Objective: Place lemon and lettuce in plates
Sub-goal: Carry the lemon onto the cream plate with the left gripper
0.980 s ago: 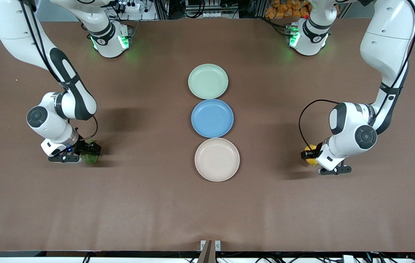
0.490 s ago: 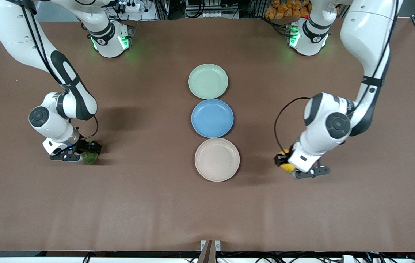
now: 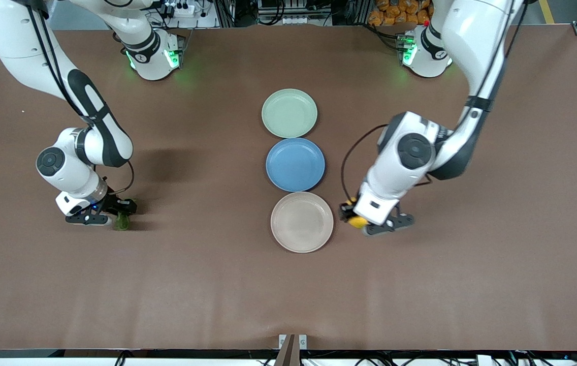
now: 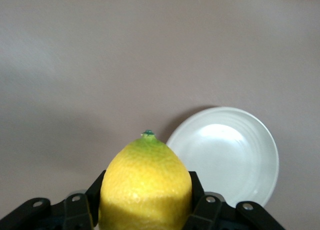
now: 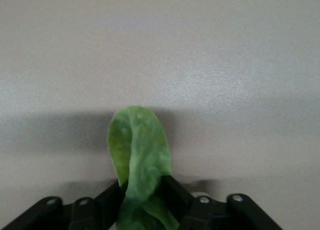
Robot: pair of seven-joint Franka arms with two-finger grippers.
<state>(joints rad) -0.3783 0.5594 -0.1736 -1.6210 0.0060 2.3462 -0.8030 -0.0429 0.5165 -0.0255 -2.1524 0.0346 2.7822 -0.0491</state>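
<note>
The yellow lemon [image 3: 355,220] [image 4: 146,187] sits between the fingers of my left gripper [image 3: 352,217] [image 4: 146,212], which is shut on it. It hangs over the table just beside the beige-white plate [image 3: 301,221] [image 4: 230,157], toward the left arm's end. The pale mint green plate [image 3: 289,113] lies nearest the robots' bases. Toward the right arm's end, my right gripper [image 3: 120,213] [image 5: 142,207] is low at the table. Its fingers are pinched on the green lettuce [image 3: 122,221] [image 5: 140,152], which stands folded up between them.
A blue plate [image 3: 295,164] lies between the mint and beige plates, all three in a row at the table's middle. All three plates hold nothing. Brown table surface [image 3: 207,284] stretches around them.
My left arm has carried the lemon from the left arm's end to the edge of the beige plate. My right gripper has closed on the lettuce, squeezing it narrower.
</note>
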